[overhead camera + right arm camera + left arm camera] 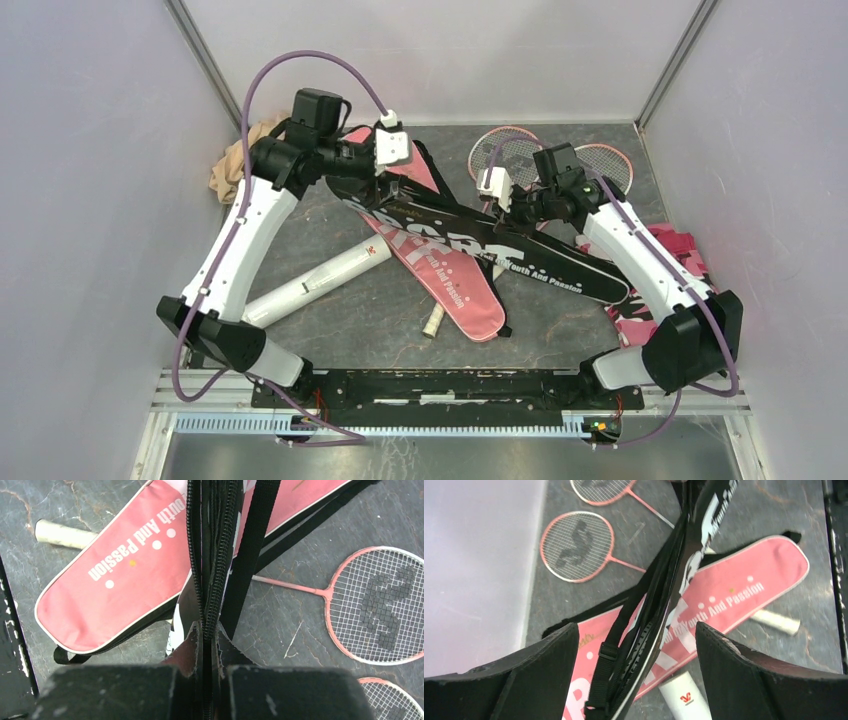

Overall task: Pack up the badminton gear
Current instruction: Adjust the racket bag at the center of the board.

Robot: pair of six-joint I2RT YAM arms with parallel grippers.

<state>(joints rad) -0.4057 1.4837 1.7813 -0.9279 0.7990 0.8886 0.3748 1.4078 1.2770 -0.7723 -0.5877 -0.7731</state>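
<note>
left gripper: jaws spread wide; the fingers hover well above the black bag's raised zip edge without pinching it; nothing held.
right gripper: jaws closed tight on the black bag's zip edge, with a black strap running just beside the pinch.
black bag: lettered sport; lies aslant over mid-table, from below the left gripper toward the right edge, crossing on top of the pink bag.
pink bag: flat on the table under the black bag; wide end toward the far left, narrow end toward the near edge.
white tube: on its side, left of the pink bag, one end just beside it.
rackets: two, pink-framed, heads side by side near the far edge, right of centre, outside both bags.
handle: white, pokes out from under the pink bag toward the near edge.
beige cloth: bunched in the far left corner, behind the left arm.
camouflage cloth: pink, heaped at the right edge, partly hidden by the right arm.
table: dark mottled grey.
</note>
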